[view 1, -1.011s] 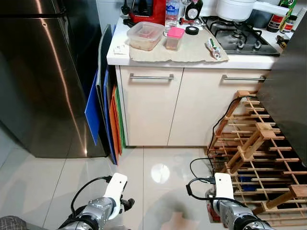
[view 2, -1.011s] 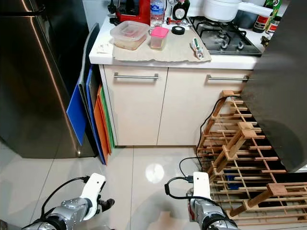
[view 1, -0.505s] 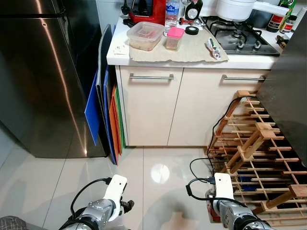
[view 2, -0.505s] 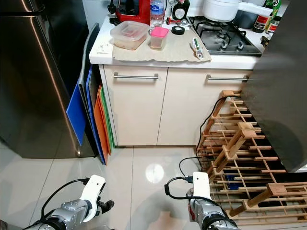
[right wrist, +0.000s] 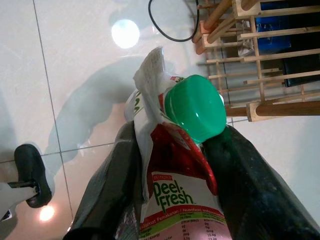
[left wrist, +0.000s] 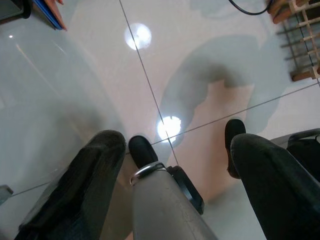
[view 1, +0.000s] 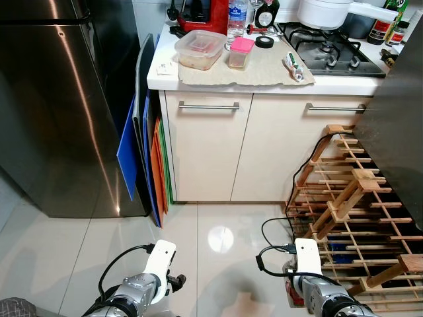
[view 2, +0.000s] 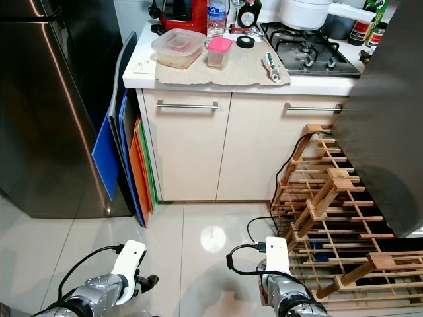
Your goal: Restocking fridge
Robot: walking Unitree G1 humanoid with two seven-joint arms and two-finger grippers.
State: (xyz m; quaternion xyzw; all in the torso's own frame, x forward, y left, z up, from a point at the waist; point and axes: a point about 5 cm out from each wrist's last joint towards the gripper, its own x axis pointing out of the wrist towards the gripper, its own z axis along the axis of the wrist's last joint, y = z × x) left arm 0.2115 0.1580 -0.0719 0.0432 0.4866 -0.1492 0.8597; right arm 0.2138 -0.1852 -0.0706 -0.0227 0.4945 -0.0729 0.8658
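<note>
Facing the closed fridge point(view 1: 53, 112), the robot's right hand point(right wrist: 175, 165) pinches a green-capped Peel Fresh carton point(right wrist: 175, 180) low over the floor, left hand point(left wrist: 175, 150) spread empty; it should open the door first, carton upright

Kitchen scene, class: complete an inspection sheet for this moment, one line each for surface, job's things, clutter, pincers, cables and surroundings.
Surface: glossy pale tiled floor with light glare; white counter under a beige cloth.
Job's things: Peel Fresh carton with a green cap, gripped; steel fridge, door shut.
Clutter: lidded food tub, pink-lidded container, water bottle, pot on the hob.
Pincers: right pincer shut on the carton; left pincer open, empty, low over the floor.
Cables: black cable running down beside the rack.
Surroundings: coloured boards between fridge and cabinet; wooden rack on the right.
</note>
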